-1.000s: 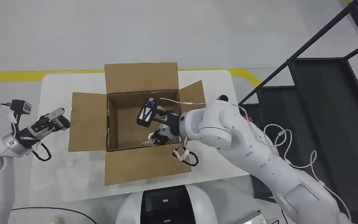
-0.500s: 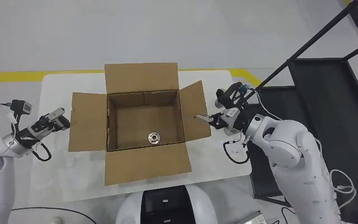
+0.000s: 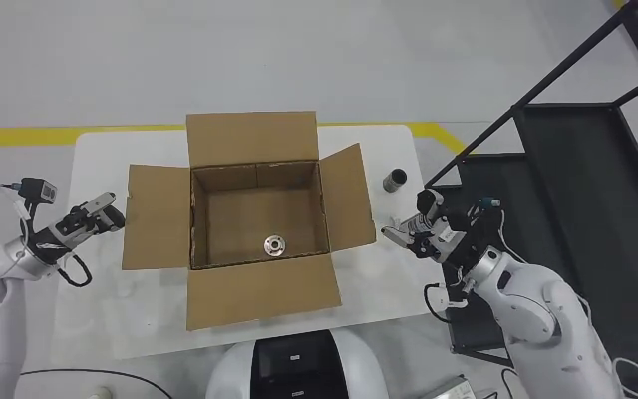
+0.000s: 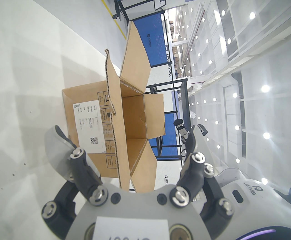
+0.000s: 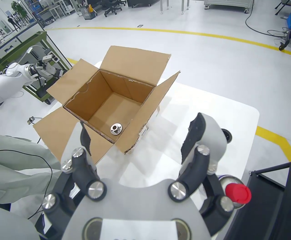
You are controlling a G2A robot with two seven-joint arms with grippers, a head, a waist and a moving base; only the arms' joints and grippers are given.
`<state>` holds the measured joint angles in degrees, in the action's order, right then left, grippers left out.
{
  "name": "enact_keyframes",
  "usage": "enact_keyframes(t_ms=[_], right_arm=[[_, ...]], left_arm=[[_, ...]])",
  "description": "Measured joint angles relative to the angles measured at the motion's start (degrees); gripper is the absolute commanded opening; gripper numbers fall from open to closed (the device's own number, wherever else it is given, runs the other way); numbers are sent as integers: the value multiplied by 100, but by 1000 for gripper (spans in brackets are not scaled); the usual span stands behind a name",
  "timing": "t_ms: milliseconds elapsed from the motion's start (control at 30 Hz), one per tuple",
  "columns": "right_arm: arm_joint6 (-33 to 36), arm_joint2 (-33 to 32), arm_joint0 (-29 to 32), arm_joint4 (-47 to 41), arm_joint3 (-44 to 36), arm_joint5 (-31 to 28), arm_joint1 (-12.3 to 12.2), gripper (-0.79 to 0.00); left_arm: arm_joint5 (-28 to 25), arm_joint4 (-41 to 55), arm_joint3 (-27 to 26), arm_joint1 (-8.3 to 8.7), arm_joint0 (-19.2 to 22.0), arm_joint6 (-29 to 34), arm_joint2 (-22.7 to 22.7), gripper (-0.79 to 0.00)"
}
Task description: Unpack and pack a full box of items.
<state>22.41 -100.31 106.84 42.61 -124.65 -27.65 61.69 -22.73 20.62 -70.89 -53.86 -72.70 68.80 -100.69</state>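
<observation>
The open box (image 3: 251,138) sits mid-worktop (image 3: 110,309); a flanged part (image 3: 272,243) lies inside it, and a cylinder (image 3: 396,181) sits apart to its right.

Floor: pale grey glossy floor (image 3: 299,50), crossed by a yellow line (image 3: 100,133) that ran behind the table
Table: white table (image 3: 110,150) with rounded corners
Right side: black metal steps (image 3: 568,170) stood just beside the table
Ceiling: rows of round lights (image 4: 264,88) shone among white beams
Far wall: blue panels (image 4: 156,41) in dark frames
Far end: office chairs (image 5: 111,8) and a green bench (image 5: 34,43)
</observation>
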Motion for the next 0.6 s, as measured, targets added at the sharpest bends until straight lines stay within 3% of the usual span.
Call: enact_keyframes(t_ms=[367,600], right_arm=[[-52,-28,-41,58,21,35,-1,0],[-1630,51,-332,1599,1042,487,53,0]], left_arm=[[0,0,0,0,0,0,0,0],[0,0,0,0,0,0,0,0]])
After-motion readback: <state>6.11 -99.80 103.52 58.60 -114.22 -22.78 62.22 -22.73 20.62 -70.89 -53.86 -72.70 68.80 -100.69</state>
